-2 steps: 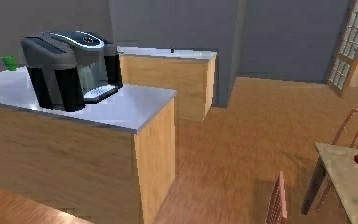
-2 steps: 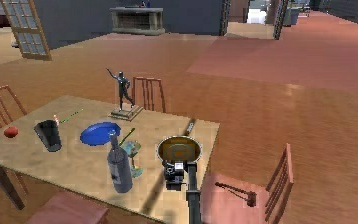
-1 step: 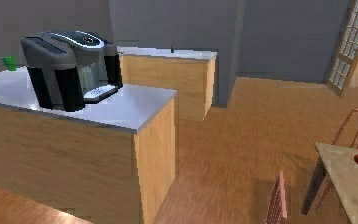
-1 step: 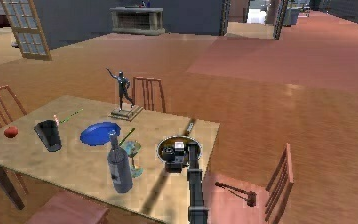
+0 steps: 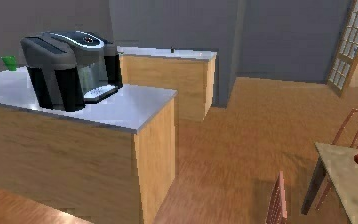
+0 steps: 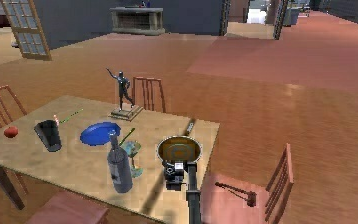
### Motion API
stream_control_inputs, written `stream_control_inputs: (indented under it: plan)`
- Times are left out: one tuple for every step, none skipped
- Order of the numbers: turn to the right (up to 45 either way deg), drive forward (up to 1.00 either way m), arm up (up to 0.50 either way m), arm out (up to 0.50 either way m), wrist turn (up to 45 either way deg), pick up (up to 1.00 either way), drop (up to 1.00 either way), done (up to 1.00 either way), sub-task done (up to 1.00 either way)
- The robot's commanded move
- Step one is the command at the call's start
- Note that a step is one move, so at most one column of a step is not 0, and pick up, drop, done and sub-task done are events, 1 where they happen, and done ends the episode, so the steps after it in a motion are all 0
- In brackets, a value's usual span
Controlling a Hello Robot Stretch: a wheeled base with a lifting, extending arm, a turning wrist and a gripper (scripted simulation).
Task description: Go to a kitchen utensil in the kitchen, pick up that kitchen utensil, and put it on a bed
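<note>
A round dark pan (image 6: 179, 150) with a brass-coloured inside lies near the right edge of a wooden table (image 6: 37, 158) in the arm side view, its handle pointing away. The arm (image 6: 193, 205) rises from the bottom edge. My gripper (image 6: 171, 173) ends right at the pan's near rim. The pan rests on the tabletop at the gripper's far end, so I cannot tell whether the gripper holds anything.
The table also carries a dark bottle (image 6: 120, 166), blue plate (image 6: 99, 132), dark cup (image 6: 49, 135), small statue (image 6: 124, 92) and red fruit (image 6: 11, 130). Chairs (image 6: 249, 192) ring it. In the forward view, a counter (image 5: 137, 108) bears a coffee machine (image 5: 72, 68); open wood floor lies to its right.
</note>
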Motion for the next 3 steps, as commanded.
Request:
stream_control_inputs:
  plan:
    - [0.0,0.0,0.1,0.0,0.0,0.0,0.0,0.0,0.0]
    - [0.0,0.0,0.34,0.0,0.0,0.0,0.0,0.0,0.0]
    - [0.0,0.0,0.0,0.0,-45.0,0.0,0.0,0.0,0.0]
